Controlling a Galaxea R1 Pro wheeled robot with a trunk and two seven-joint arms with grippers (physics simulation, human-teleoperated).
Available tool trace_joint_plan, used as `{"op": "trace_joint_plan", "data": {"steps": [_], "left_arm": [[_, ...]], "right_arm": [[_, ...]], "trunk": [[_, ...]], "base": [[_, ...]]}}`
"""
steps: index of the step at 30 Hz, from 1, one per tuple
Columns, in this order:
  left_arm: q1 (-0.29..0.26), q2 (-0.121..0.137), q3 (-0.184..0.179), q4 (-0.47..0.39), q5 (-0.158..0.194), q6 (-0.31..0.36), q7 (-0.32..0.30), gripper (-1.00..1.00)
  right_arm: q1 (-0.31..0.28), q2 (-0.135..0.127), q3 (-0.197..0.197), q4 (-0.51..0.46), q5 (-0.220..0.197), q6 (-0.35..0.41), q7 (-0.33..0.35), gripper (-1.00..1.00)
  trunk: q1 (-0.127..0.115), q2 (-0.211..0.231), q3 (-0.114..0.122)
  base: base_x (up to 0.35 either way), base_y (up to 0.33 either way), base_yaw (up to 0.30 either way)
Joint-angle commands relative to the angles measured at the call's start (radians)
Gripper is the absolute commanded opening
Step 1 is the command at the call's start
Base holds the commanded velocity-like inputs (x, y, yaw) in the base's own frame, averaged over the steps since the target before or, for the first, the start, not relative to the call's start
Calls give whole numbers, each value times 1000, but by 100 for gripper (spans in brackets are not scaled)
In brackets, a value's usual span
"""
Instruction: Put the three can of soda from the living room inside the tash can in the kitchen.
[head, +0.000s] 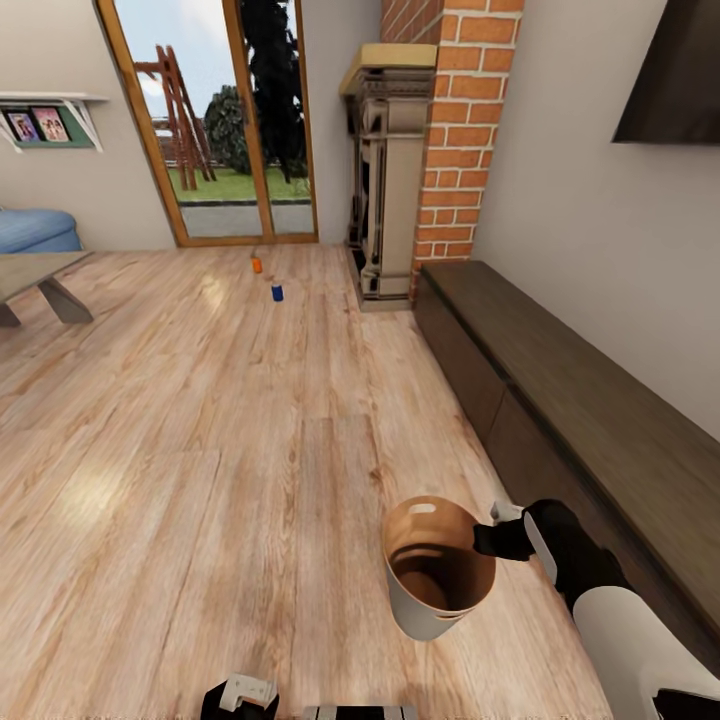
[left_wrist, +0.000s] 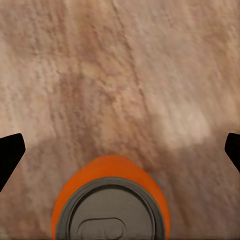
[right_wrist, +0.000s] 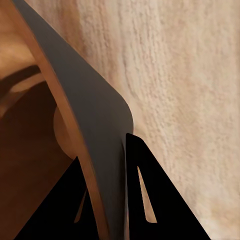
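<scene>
Here, the right claw (head: 497, 527) pinches the rim of the tash can (head: 437, 582), carried low over the wood floor (head: 200, 450).

In the right wrist view its fingers (right_wrist: 145, 200) straddle the bin's wall, one inside and one outside, presumably so the bin travels to the cans. The left claw (left_wrist: 120, 150) hangs spread wide, an orange can (left_wrist: 110, 200) between its fingertips; whether it touches, I cannot tell. Far ahead, by the glass door (head: 225, 120), another orange can (head: 257, 265) and the blue can (head: 278, 292) stand on the floor.
</scene>
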Motion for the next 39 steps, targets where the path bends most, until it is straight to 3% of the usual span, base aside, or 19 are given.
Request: {"op": "trace_joint_plan", "data": {"steps": [1,11,24,39], "left_arm": [[0,0,0,0,0,0,0,100],[0,0,1,1,0,2,0,100],[0,0,1,-3,0,2,0,100],[0,6,16,-4,6,4,0,100]], "right_arm": [[-1,0,-1,0,-25,4,4,-100],[-1,-1,-1,0,-25,4,5,-100],[-1,0,-1,0,-25,3,4,-100],[-1,0,-1,0,-25,2,4,-100]], "trunk": [[0,0,-4],[5,-3,-43],[5,-3,-43],[11,-6,-93]], "base": [[0,0,0],[0,0,0],[0,0,0],[0,0,0]]}}
